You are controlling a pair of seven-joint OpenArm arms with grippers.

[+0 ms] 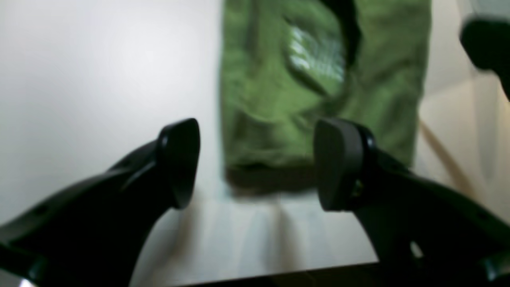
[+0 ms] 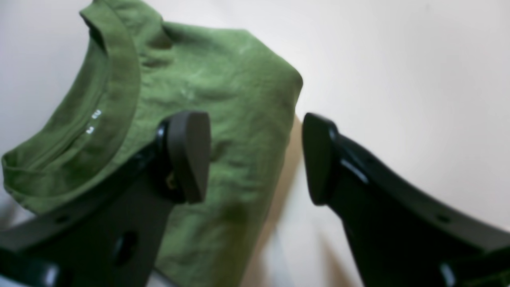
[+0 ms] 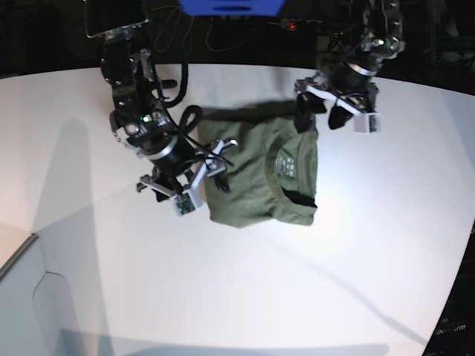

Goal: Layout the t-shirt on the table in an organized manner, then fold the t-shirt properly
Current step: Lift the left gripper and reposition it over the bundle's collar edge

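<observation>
The olive-green t-shirt (image 3: 256, 170) lies folded into a compact, wrinkled block on the white table (image 3: 312, 297), its neckline with pale print facing the right side of the base view. My left gripper (image 3: 319, 116) is open and empty, above the shirt's far right corner. In the left wrist view the left gripper (image 1: 259, 163) hangs open over the near edge of the shirt (image 1: 271, 103). My right gripper (image 3: 199, 182) is open and empty at the shirt's left edge. In the right wrist view the right gripper (image 2: 255, 159) straddles the side edge of the shirt (image 2: 223, 87).
A grey panel (image 3: 22, 311) sits at the table's lower left corner. Cables and dark equipment (image 3: 245, 30) run behind the far edge. A blurred dark shape (image 1: 486, 44) is at the top right of the left wrist view. Bare white tabletop surrounds the shirt.
</observation>
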